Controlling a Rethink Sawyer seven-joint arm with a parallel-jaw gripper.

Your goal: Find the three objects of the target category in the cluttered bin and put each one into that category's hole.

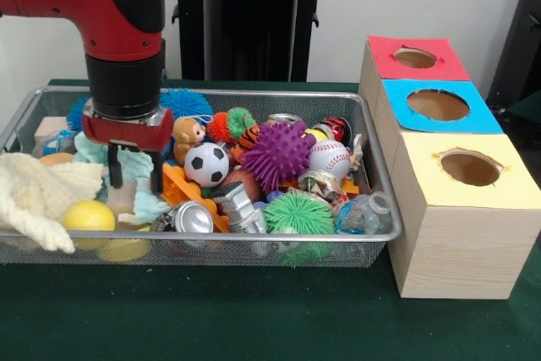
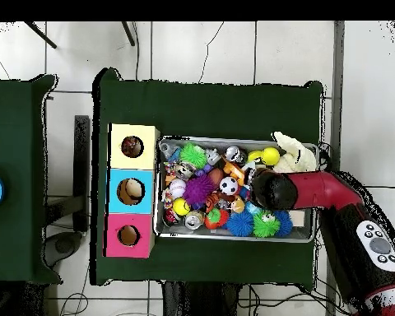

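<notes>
Here, pincer (image 1: pixel 133 177) spread fully over pale cloth (image 1: pixel 127 166), soccer ball (image 1: pixel 206 164) beside, toys crowding bin (image 1: pixel 254 247).

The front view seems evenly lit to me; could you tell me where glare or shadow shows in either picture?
Front view: soft, even light, with bright glints on the silver can and the wire bin rim; the claw hangs dark over the pale cloths. Overhead view: flat light, the green tablecloth nearly black, the arm hiding part of the bin.
</notes>
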